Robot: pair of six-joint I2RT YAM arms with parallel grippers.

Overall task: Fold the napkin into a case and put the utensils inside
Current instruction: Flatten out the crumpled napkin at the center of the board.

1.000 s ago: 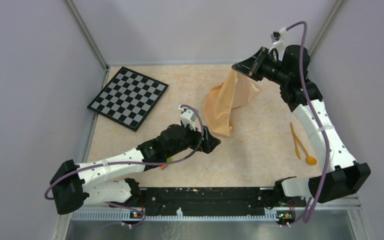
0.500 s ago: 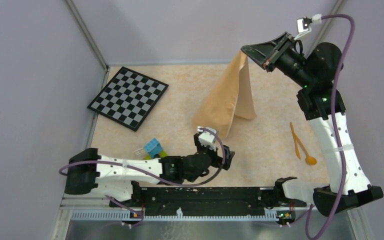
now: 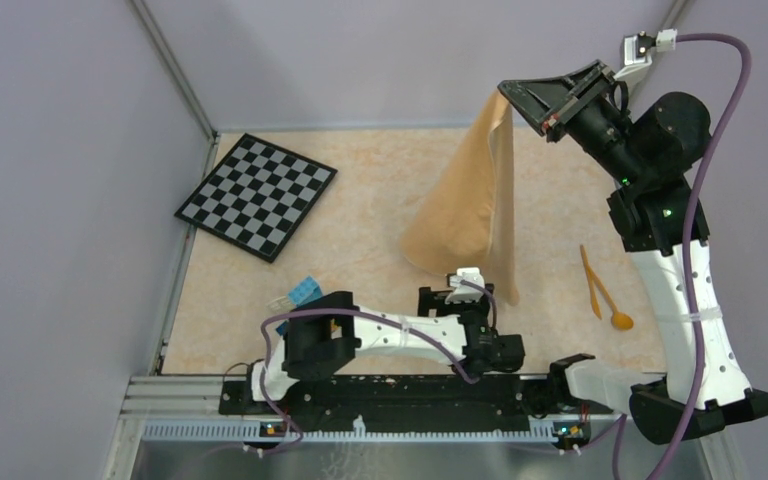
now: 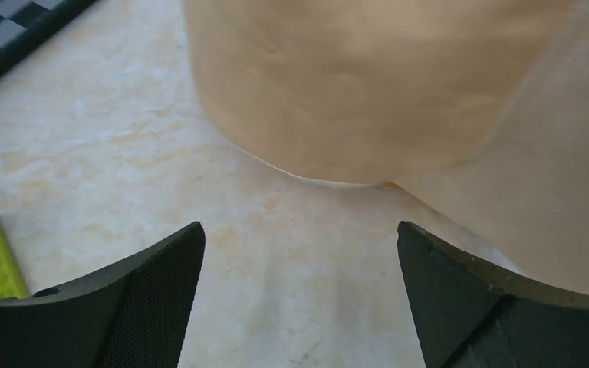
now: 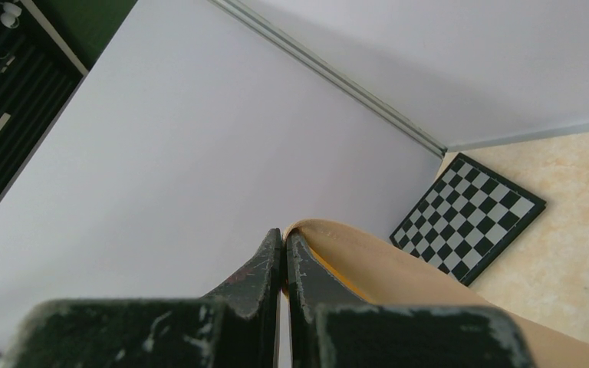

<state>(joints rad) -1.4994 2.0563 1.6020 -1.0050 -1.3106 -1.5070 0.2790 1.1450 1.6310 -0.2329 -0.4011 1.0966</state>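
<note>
Care is needed with the napkin [image 3: 465,200], which is pinched by one corner in the right claw [image 5: 282,244] at the upper right of the overhead frame and hangs as a drape, its hem low over the counter [image 3: 360,190] at centre. The hem should be met squarely by the left claw [image 4: 299,234], spread wide at the bottom centre, and one layer taken near a corner for laying it flat, clear of the utensils [image 3: 600,290] at the right

napkin [image 4: 399,92]: top cut off in left wrist view
toy bricks [image 3: 305,291]: half hidden behind left arm [image 3: 400,330] (blue top shows)
utensils [image 3: 598,292]: slimmer piece too small to name
</note>
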